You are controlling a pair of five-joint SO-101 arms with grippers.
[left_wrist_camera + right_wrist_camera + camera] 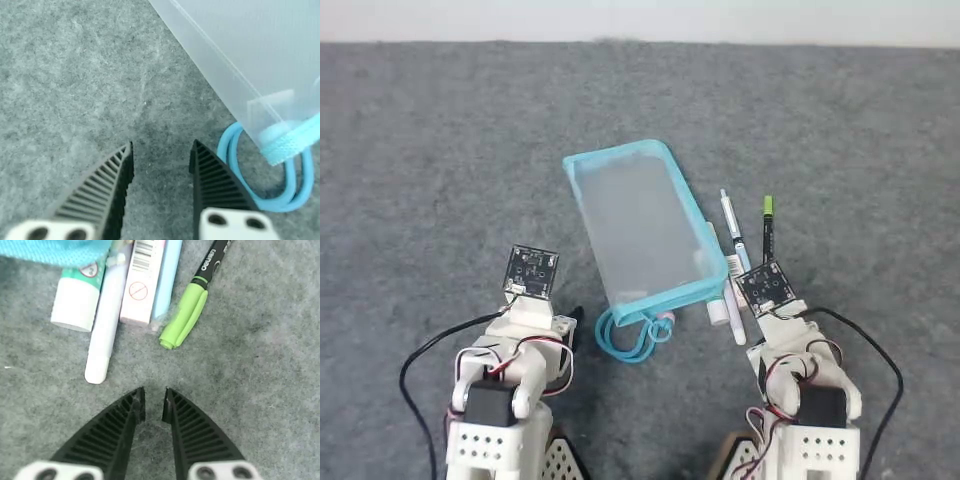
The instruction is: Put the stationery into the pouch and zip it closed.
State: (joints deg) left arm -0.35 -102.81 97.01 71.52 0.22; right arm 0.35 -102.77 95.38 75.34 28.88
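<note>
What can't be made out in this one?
Zip on pouch, open or shut: too small in high view, cut off by left wrist view's edge.
Near end of green pen: high view, under right arm's camera.
Far end of white tube: right wrist view, under pouch.

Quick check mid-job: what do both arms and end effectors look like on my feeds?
The left arm and right arm: white plastic, black motors, black looping cables, red-white wiring. The left end effector and right end effector: black, ribbed, pointed fingers on white mounts.
</note>
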